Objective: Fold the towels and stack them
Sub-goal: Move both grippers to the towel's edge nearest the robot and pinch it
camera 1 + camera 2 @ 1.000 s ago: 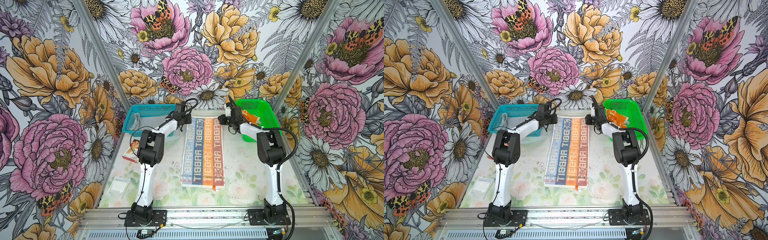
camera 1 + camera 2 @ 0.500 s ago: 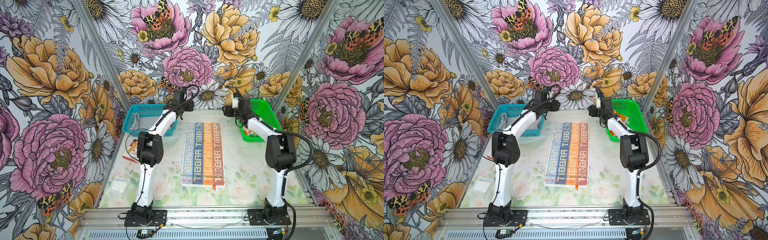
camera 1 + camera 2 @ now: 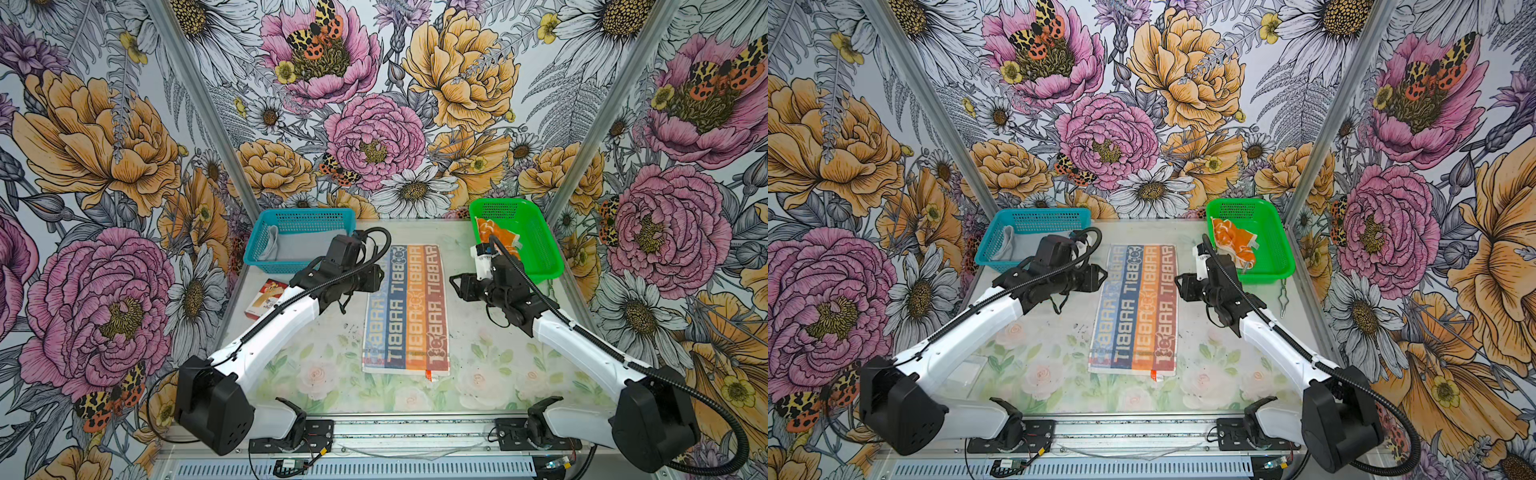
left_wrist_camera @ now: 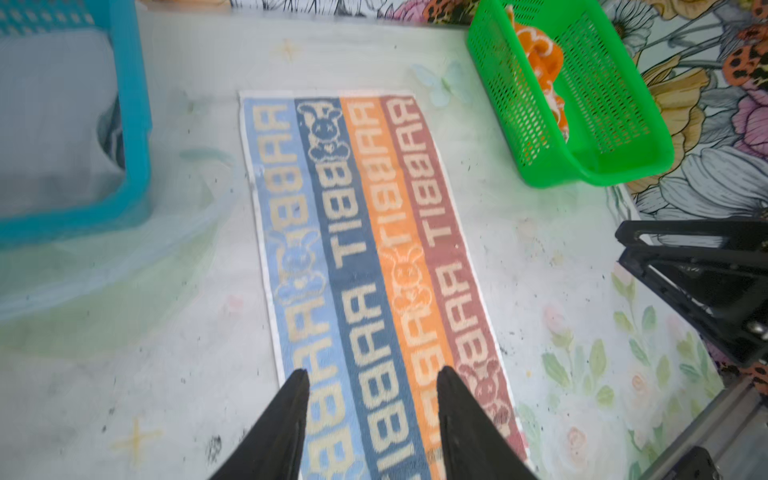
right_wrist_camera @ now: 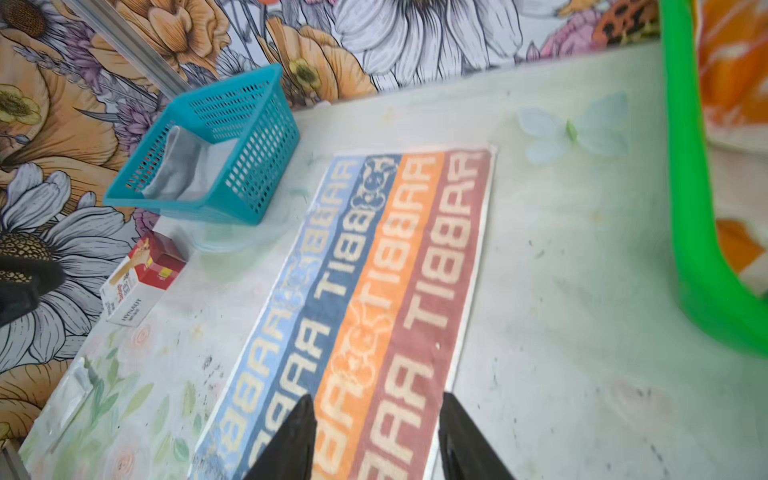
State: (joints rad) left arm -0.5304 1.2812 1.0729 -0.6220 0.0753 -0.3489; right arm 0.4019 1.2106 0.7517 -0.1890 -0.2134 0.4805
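Vs earlier frames: both arms are seen pulled back from the far end of the table [image 3: 316, 345]. The left gripper [image 3: 376, 277] was at the upper-left corner of the RABBIT towel [image 3: 405, 307], then lifted toward the back wall. It is now lower in frame, over the towel's left edge at about mid-length. The right gripper [image 3: 456, 283] is mirrored: it has moved from the upper-right corner to just beside the right edge, mid-length. Towel position is unchanged, centre of both top views.

Left gripper: fingers [image 4: 291, 419] are spread in the left wrist view, nothing between them, towel visible past the gap. Released. Right gripper: same in the right wrist view, fingers [image 5: 291, 440] apart, nothing gripped.

RABBIT towel: spread flat, long axis running up-down the frame. Cream border, four lengthwise stripes (light blue, dark blue, orange, brick red), cream lettering and rabbit figures. A small red tag is seen at the lower-right corner.

Grey towel [image 3: 307, 245]: lying in the blue basket [image 3: 303, 212], upper left of centre, one edge turned up the left wall. Orange towel [image 3: 496, 237]: crumpled in the green basket [image 3: 540, 253], upper right, against its left wall.
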